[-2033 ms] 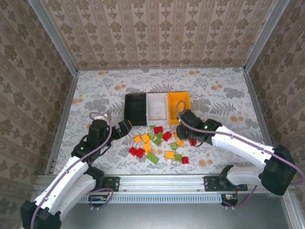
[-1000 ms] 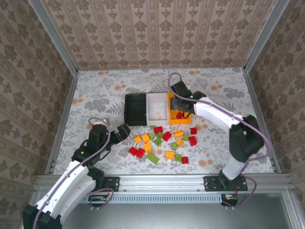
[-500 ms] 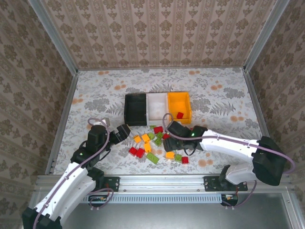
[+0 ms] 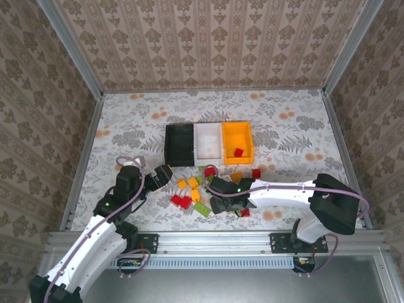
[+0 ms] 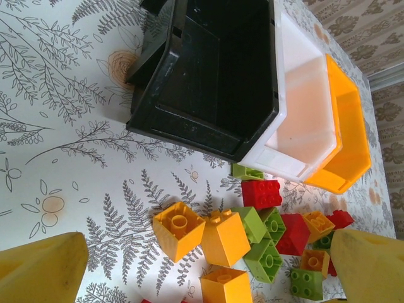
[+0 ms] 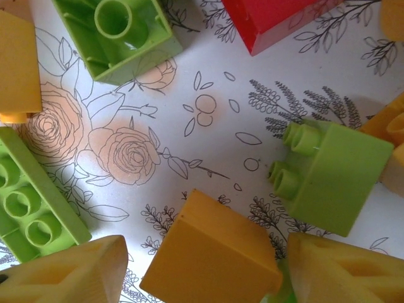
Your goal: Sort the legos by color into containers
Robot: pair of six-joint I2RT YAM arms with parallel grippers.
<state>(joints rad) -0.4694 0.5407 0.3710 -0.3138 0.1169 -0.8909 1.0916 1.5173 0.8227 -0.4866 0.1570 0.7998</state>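
Top external: the black bin (image 4: 179, 144), white bin (image 4: 208, 142) and orange bin (image 4: 235, 134) touch in 1 row, with 1 red brick (image 4: 238, 152) in the orange bin. Loose legos (image 4: 192, 189) lie just before them. My right claw (image 4: 219, 201) is low among them and my left claw (image 4: 163, 175) is beside them.

Left wrist: my left fingers (image 5: 38, 271) gape wide, holding nothing.

Right wrist: my right fingers (image 6: 63, 274) stand released either side of 1 orange brick (image 6: 211, 252).

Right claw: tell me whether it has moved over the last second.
Yes. The right claw hung over the orange bin a second ago; now it sits at the brick pile on the bin's near side.
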